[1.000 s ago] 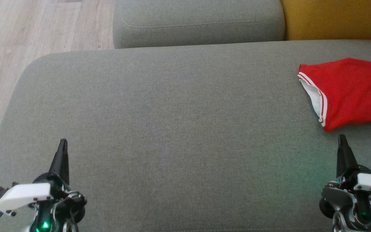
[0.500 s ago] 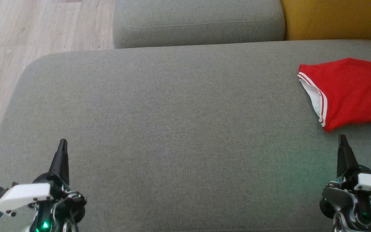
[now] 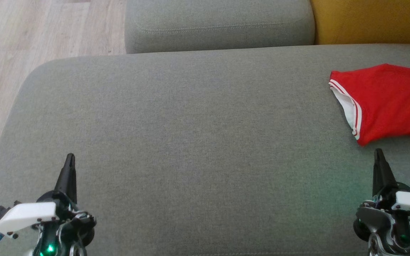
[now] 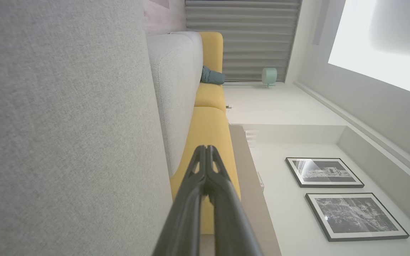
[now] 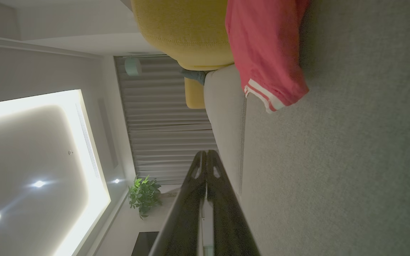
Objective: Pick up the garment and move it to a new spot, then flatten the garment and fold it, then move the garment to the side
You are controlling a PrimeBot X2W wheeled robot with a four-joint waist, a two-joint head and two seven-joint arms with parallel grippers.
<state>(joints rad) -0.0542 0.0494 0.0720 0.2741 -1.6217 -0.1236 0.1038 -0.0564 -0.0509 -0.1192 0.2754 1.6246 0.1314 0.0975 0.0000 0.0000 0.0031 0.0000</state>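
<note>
The garment (image 3: 386, 101) is red with a white, red-striped sleeve hem and lies bunched at the right edge of the grey sofa cushion (image 3: 190, 142). In the right wrist view the garment (image 5: 265, 53) lies ahead of the fingers, apart from them. My right gripper (image 3: 378, 153) is shut and empty at the lower right, its tip just short of the garment's near corner. My left gripper (image 3: 70, 157) is shut and empty at the lower left, far from the garment. Its closed fingers (image 4: 206, 156) point along the cushion in the left wrist view.
A grey back cushion (image 3: 219, 25) stands beyond the seat, with a yellow cushion (image 3: 372, 21) to its right. Wooden floor (image 3: 23, 35) lies off the seat's left edge. The seat's rounded corner is at the upper left.
</note>
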